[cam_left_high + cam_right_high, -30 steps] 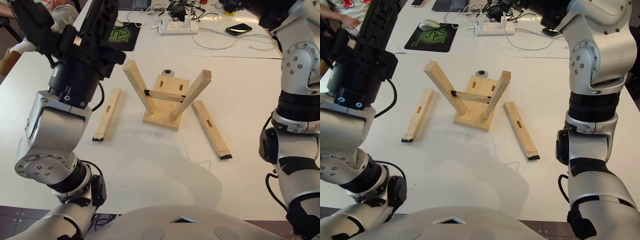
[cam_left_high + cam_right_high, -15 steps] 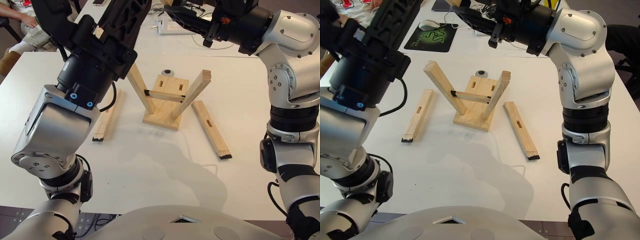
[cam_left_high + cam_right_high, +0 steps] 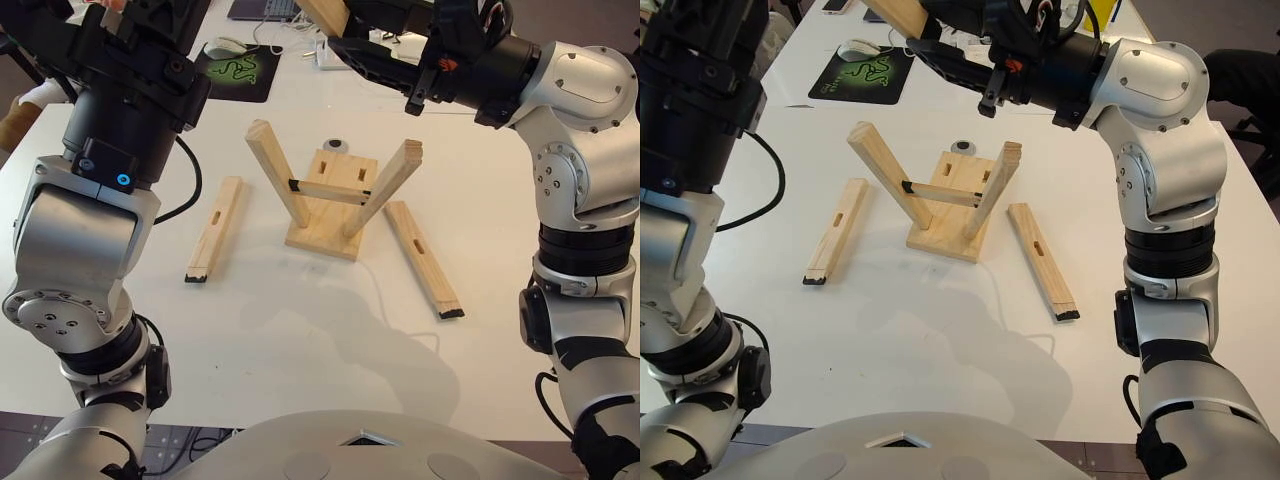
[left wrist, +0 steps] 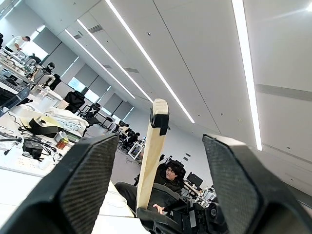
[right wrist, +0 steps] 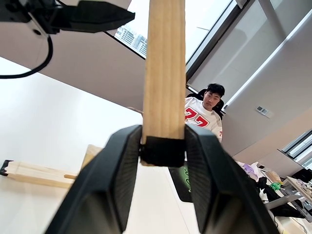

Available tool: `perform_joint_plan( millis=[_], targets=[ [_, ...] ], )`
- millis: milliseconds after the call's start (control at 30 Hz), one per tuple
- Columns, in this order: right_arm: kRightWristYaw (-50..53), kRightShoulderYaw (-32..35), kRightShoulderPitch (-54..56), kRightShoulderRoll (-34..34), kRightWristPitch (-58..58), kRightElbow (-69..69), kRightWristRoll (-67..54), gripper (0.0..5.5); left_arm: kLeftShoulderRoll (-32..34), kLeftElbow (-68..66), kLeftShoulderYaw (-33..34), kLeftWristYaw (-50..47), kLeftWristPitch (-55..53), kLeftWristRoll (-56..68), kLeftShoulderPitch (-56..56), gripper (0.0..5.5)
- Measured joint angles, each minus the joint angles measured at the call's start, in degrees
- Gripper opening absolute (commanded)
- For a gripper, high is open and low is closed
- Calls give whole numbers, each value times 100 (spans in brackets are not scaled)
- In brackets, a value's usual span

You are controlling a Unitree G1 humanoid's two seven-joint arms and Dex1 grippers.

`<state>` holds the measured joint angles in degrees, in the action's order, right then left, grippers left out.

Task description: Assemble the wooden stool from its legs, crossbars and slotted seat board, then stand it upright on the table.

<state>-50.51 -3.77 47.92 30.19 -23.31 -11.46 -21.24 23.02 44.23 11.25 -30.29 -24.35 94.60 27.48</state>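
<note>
The slotted seat board [image 3: 322,232] lies flat mid-table with two legs [image 3: 278,172] [image 3: 385,185] standing slanted in it, joined by a crossbar [image 3: 330,192]. Two loose legs lie flat, one to its left [image 3: 215,228] and one to its right [image 3: 423,258]. My right gripper [image 5: 163,129] is shut on another wooden leg [image 5: 165,68], held high over the table's back [image 3: 325,12]. My left gripper [image 4: 161,139] is open, raised at the left, its fingers wide apart and empty; the held leg [image 4: 153,151] shows beyond them.
A small light-grey round object [image 3: 336,145] lies just behind the seat board. A black mouse pad [image 3: 238,70], a mouse [image 3: 222,47], a power strip [image 3: 350,55] and cables crowd the table's back. The white table [image 3: 320,340] has free room in front.
My right arm has lowered the held leg a little over the table's back. My left gripper has opened.
</note>
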Motion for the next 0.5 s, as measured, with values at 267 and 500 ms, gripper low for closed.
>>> perform_joint_plan(
  millis=[267,500],
  targets=[
    [-103,-43,-5,-16,0,-160,-72,136,-22,-75,-141,-86,254,101,46,194],
    [-189,-136,-52,-19,13,-245,-71,136,-29,-109,-214,-110,385,108,135,98]
  ],
)
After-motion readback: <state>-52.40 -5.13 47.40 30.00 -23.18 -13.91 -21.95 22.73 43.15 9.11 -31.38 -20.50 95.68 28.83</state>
